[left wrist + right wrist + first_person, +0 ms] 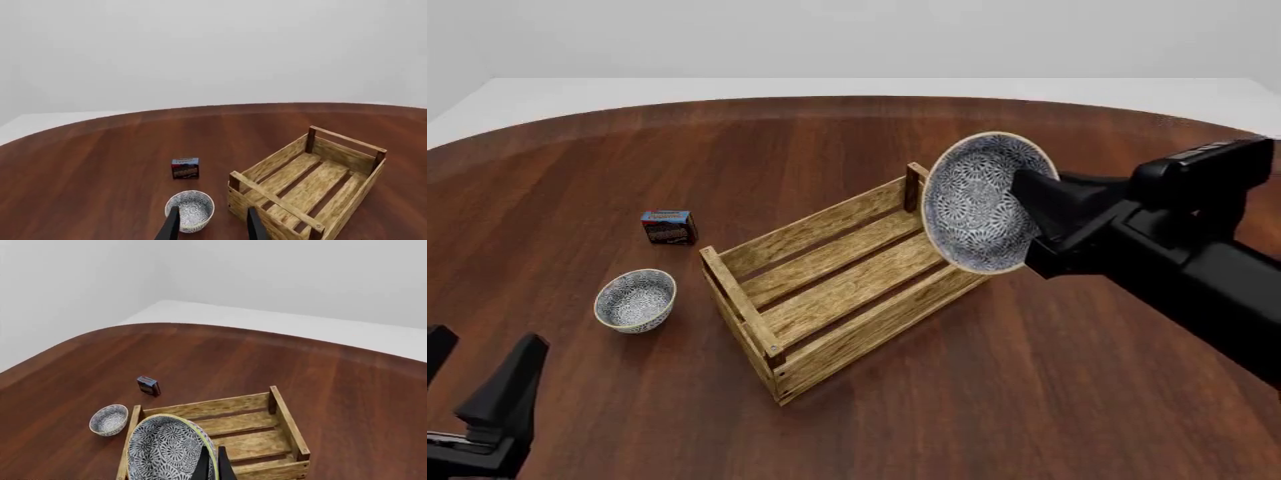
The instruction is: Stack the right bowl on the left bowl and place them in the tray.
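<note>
Left fingers (481,395) spread, idle. Right fingers (212,465) pinch big blue-patterned ceramic bowl (985,203) rim, tilted over slatted light-brown wooden tray (827,290); thin grip may slip short of small patterned bowl (635,299).

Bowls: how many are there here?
2. One patterned bowl is held tilted in the right hand above the wooden crate; the smaller bowl sits on the table left of the crate.

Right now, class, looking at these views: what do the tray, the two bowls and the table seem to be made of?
Tray: unpainted light wood, by the visible grain and separate slats.
Left bowl and right bowl, which the right gripper holds: probably glazed ceramic, given the thin rims and fine blue-and-white pattern; being rendered, it stays uncertain.
Table: dark reddish wood or veneer, smooth, with long grain streaks.
</note>
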### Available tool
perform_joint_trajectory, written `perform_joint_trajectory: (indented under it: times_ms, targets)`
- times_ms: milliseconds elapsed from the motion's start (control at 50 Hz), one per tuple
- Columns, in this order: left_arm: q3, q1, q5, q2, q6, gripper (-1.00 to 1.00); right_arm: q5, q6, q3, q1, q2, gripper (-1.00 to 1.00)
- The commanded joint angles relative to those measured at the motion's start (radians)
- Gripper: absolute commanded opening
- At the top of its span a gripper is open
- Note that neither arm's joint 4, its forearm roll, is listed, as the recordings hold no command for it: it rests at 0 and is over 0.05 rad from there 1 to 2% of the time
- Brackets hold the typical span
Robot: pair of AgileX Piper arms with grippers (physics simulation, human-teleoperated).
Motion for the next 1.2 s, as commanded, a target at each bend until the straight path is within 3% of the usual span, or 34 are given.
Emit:
perform_joint_trajectory:
  times_ms: [20, 640, 780, 1200]
  targets:
    - [-0.064, -0.107, -0.064, 0.115, 0.037, 1.0, -0.016, 0.002, -0.006, 0.006, 0.01, -1.0]
    - [-0.287, -0.395, -0.21, 0.458, 0.124, 1.0, -0.038, -0.002, -0.005, 0.008, 0.044, -1.0]
    - [-0.343, -0.489, -0.27, 0.603, 0.114, 1.0, -0.046, -0.002, -0.006, 0.015, 0.059, -1.0]
    - [-0.487, -0.613, -0.301, 0.782, 0.113, 1.0, -0.044, 0.002, -0.004, 0.025, 0.055, -1.0]
